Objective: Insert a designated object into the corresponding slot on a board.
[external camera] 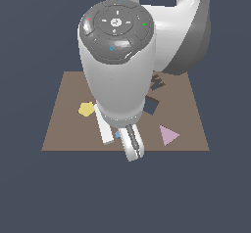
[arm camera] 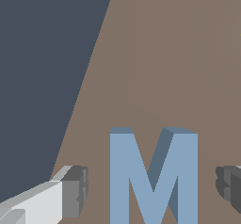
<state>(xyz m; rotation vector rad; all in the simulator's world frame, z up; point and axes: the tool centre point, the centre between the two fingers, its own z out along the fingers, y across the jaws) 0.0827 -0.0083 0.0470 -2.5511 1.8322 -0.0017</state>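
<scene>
The designated object, a light-blue M-shaped block [arm camera: 153,180], lies flat on the brown board [arm camera: 160,53]. My gripper [arm camera: 151,188] is open and straddles it, with a gap of bare board between the block and each dark fingertip [arm camera: 75,192]. In the exterior view only a sliver of the block [external camera: 118,135] shows between the fingers of the gripper [external camera: 119,138], near the board's [external camera: 63,129] front edge. The zigzag slot [external camera: 157,82] is partly hidden behind the arm, toward the far side of the board.
A dark square hole [external camera: 150,106] sits just beyond the gripper. A pink triangle [external camera: 168,135] lies toward the exterior view's right and a yellow shape [external camera: 86,109] toward its left. The board's edge [arm camera: 84,84] runs close beside the block.
</scene>
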